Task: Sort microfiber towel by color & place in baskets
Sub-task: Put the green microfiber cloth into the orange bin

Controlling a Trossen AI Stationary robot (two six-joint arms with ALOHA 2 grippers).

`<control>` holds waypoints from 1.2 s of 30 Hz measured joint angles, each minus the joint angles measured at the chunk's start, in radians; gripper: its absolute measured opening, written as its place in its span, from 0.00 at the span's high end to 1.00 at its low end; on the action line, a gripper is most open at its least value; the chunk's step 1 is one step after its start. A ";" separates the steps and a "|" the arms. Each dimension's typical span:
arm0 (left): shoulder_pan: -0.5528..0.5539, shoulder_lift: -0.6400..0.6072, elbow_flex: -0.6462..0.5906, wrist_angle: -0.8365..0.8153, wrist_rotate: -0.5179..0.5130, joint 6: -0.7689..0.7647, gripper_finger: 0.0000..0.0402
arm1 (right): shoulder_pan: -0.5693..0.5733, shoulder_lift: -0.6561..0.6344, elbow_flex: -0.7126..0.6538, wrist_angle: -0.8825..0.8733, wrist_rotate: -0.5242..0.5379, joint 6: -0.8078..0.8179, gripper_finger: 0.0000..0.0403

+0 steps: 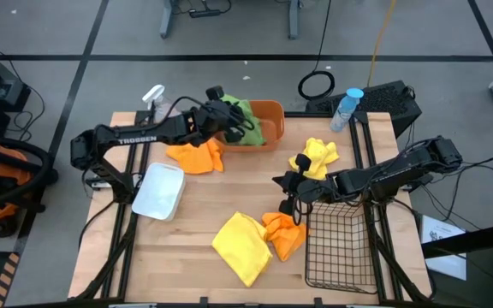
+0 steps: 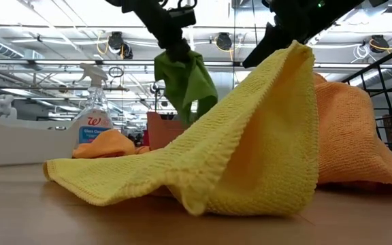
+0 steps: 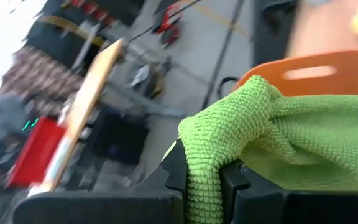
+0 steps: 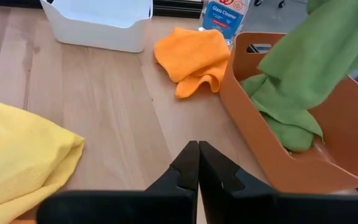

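The left gripper [image 1: 229, 120] hangs over the orange tub [image 1: 268, 113] at the far side of the wooden table [image 1: 195, 210], its fingers pinched on a green towel [image 2: 188, 80] that droops toward the tub, where more green cloth [image 4: 277, 109] already lies. The right gripper [image 1: 291, 190] waits above the middle of the table with its fingers pressed together and nothing between them, just beside the black wire basket [image 1: 341, 248] at the near right. A white bin [image 1: 159, 190] sits at the left side of the table. Four towels lie loose on the wood: an orange one [image 1: 197, 156] between the tub and the white bin, a yellow one [image 1: 315, 156] on the right toward the far edge, and a large yellow towel [image 1: 240, 246] touching a crumpled orange towel [image 1: 282, 233] near the front edge, next to the wire basket. A clear spray bottle [image 1: 154, 98] stands at the far left corner, and a blue-capped bottle [image 1: 347, 109] at the far right.
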 joint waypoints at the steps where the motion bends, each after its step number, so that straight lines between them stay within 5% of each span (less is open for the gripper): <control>1: 0.010 0.000 0.000 -0.006 0.038 0.021 0.92 | 0.000 0.000 0.000 0.000 0.000 -0.001 1.00; 12: 0.126 0.078 0.000 -0.004 0.257 -0.008 0.92 | 0.000 0.000 0.000 0.003 0.000 0.002 1.00; 36: 0.157 0.346 -0.001 0.022 0.357 -0.242 0.92 | 0.000 0.000 0.000 0.004 0.000 0.015 1.00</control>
